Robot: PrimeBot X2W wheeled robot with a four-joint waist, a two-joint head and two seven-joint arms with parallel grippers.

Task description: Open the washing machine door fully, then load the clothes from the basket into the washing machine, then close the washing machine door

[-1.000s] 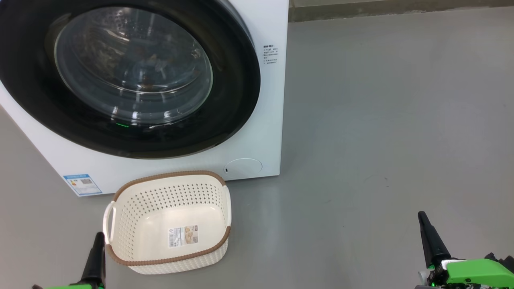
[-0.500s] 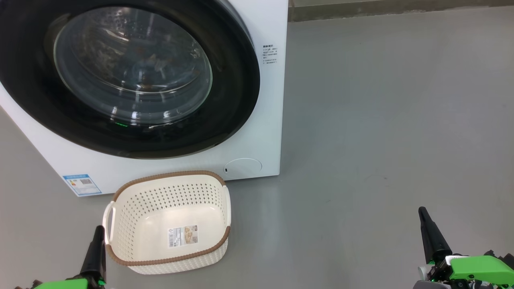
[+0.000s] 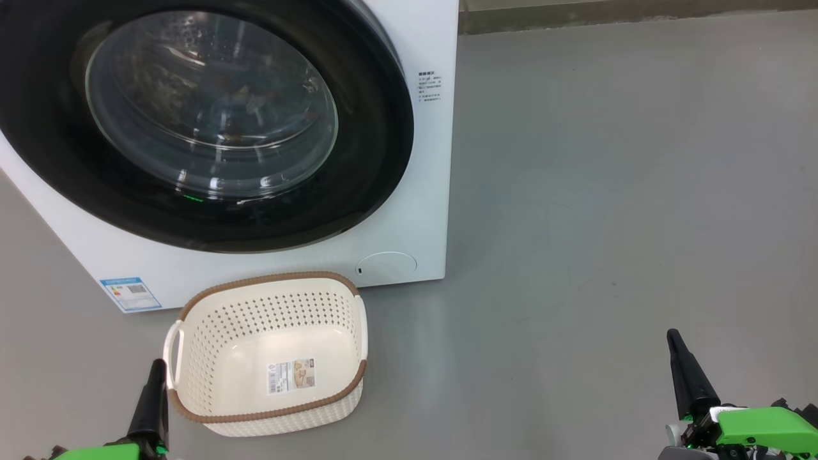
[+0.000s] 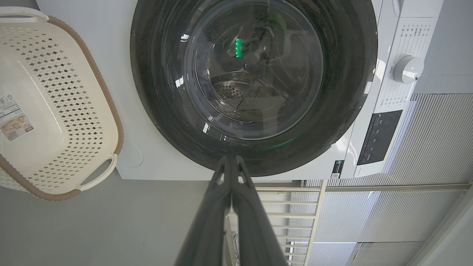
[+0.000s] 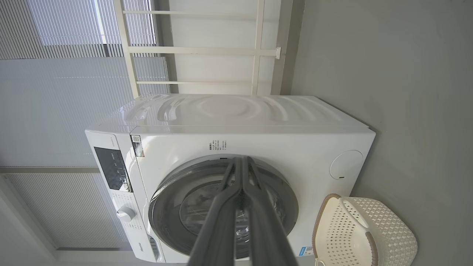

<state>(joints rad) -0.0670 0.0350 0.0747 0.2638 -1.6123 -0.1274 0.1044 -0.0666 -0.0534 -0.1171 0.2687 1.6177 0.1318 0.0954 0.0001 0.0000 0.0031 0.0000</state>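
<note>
- The washing machine door (image 3: pixel 204 121) sits shut flush on the washing machine (image 3: pixel 415 191), so the job looks finished.
- The basket (image 3: pixel 268 277) stands on the floor (image 3: pixel 575 223) just before it, with only a label (image 3: pixel 292 375) inside.
- The left gripper (image 3: pixel 156 370) and right gripper (image 3: pixel 674 345) rest low and well apart, fingers pressed together, holding nothing.

A laundry corner is suggested: a white washing machine (image 5: pixel 236 147) is set on a grey floor (image 3: pixel 607 191) beside a basket (image 3: pixel 268 358), with slatted blinds (image 5: pixel 55 92) behind.
</note>
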